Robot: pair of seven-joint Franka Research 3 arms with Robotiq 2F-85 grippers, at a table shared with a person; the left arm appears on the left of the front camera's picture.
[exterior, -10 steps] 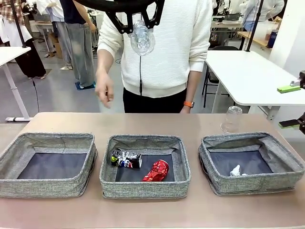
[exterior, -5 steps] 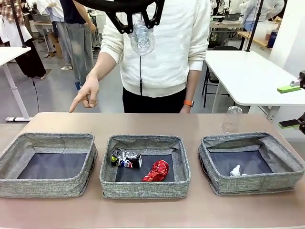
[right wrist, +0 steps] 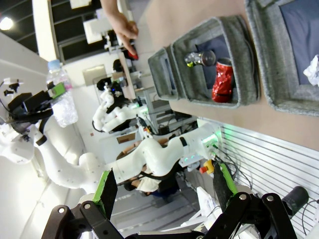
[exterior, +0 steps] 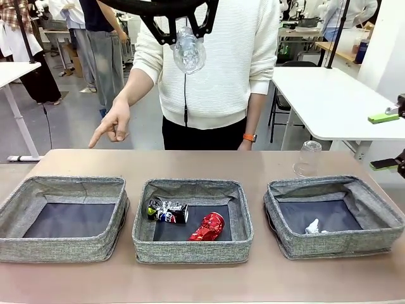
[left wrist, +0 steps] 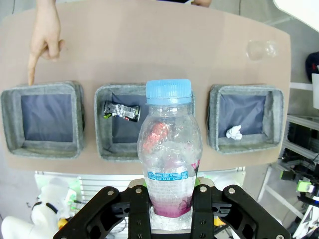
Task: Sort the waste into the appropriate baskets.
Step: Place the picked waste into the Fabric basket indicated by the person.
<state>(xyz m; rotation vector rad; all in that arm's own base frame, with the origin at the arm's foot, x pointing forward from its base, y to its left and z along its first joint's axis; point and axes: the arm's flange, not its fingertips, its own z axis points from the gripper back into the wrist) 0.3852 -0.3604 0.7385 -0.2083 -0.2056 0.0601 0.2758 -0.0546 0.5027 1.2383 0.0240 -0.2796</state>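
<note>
**A:** See the clear plastic bottle (exterior: 188,52)? The left pincer (exterior: 188,33) has it clamped by the bottom end, cap pointing toward the person. It's at the top centre of the frame, high over the bench (exterior: 190,161).

**B:** That's my worry. Let go there and it falls a long way. In the left wrist view it hangs over the middle basket (exterior: 190,185), so it would likely land with the dark printed can (exterior: 168,211) and the red can (exterior: 207,227).

**A:** And the person's hand (exterior: 112,123) points a finger down toward the left basket (exterior: 63,183), lower left.

**B:** So I'd say the arm must carry it sideways and lower first. It's thin crumpled plastic in a narrow grip. A quick swing could twist it loose, or it could bounce off the soft rim.

**A:** How firm is the hold?

**B:** Hard to tell. The frame edge cuts off the pincer, and from the wrist the bottle hides the pads.

**A:** The other arm?

**B:** The right pincer (right wrist: 164,194) has its jaws wide apart, holding nothing. The paper wad (exterior: 313,226) lies in the right basket (exterior: 329,183), and the clear cup (exterior: 308,158) stands on the bench just behind it.
</note>
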